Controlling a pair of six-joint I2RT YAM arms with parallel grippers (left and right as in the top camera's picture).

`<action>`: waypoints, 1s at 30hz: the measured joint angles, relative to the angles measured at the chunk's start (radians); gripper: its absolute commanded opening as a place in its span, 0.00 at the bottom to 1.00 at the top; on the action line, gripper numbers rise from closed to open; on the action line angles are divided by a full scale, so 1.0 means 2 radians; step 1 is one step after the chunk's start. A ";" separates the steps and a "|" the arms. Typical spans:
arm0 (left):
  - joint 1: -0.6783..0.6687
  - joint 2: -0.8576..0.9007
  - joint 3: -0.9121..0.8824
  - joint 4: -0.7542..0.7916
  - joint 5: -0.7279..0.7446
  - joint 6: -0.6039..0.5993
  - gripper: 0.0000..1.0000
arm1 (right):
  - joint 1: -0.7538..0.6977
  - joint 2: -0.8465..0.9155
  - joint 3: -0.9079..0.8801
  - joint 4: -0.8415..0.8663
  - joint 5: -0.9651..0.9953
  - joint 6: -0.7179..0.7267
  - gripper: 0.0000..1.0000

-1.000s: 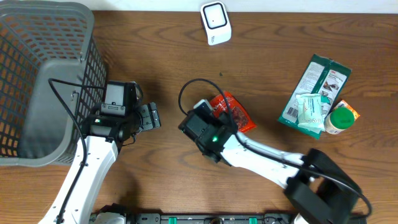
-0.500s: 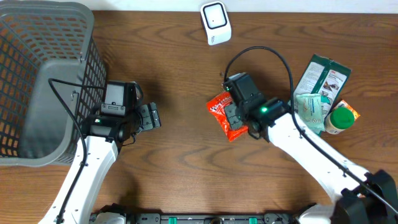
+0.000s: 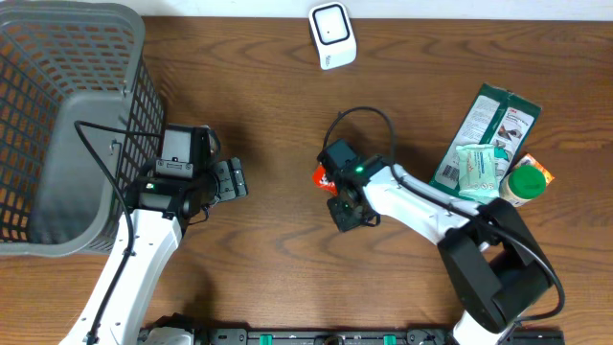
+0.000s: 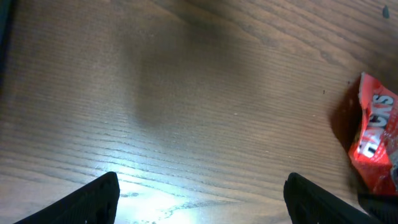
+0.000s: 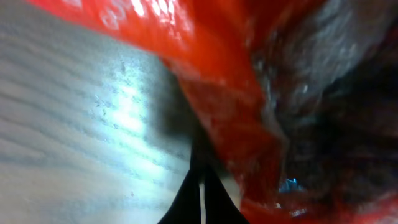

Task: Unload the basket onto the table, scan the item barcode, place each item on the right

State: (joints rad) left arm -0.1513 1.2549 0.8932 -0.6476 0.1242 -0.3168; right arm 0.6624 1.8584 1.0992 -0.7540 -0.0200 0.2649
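The item is a red snack packet [image 3: 323, 176], mostly covered by my right arm in the overhead view. It shows at the right edge of the left wrist view as the red packet [image 4: 373, 140]. In the right wrist view the packet [image 5: 217, 74] fills the upper right, blurred and very close. My right gripper [image 5: 201, 180] has its fingers pressed together, tips just beside the packet's edge. From above, the right gripper [image 3: 347, 211] sits over the packet. The white scanner [image 3: 332, 35] stands at the back centre. My left gripper [image 4: 202, 205] hangs open over bare wood, left of the packet.
A grey mesh basket [image 3: 57, 125] fills the left side, beside my left gripper [image 3: 233, 179]. At the right lie green packets [image 3: 484, 134], a pale green pouch [image 3: 479, 171] and a green-capped bottle [image 3: 524, 182].
My right arm swung right, then came back left and down over the red packet while its jaws closed. The packet has shifted slightly left. The left arm has not moved.
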 measured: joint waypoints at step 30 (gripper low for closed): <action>0.000 0.000 0.000 0.000 0.000 0.000 0.85 | -0.090 -0.049 -0.032 0.004 -0.051 -0.039 0.01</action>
State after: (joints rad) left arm -0.1513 1.2549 0.8932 -0.6483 0.1242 -0.3168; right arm 0.4824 1.7603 1.0355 -0.7467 -0.1226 0.1860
